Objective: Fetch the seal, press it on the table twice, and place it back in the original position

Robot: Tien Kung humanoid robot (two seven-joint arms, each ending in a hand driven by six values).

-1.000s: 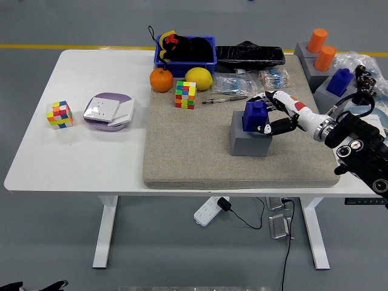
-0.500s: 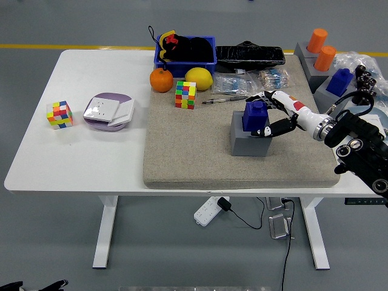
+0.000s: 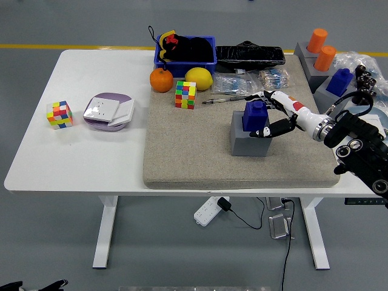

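Observation:
The blue seal (image 3: 255,114) stands upright on a grey block (image 3: 249,142) on the beige mat (image 3: 182,151). My right hand (image 3: 267,114) reaches in from the right and sits against the seal's right side. Its fingers (image 3: 270,97) are spread behind the seal and its thumb (image 3: 271,128) is in front, low by the block's top. They are not closed on the seal. The left arm is out of view but for its fingertips.
A Rubik's cube (image 3: 185,94), an orange (image 3: 160,79), a lemon (image 3: 198,78), a pen (image 3: 223,100), plastic bags and a blue bin (image 3: 185,60) lie behind the block. Grey blocks with orange seals (image 3: 320,48) and a blue seal (image 3: 340,80) stand at the right. Another cube (image 3: 59,114) and a purple box (image 3: 108,111) sit at the left.
My right hand has edged slightly to the left. The seal has stayed on its block.

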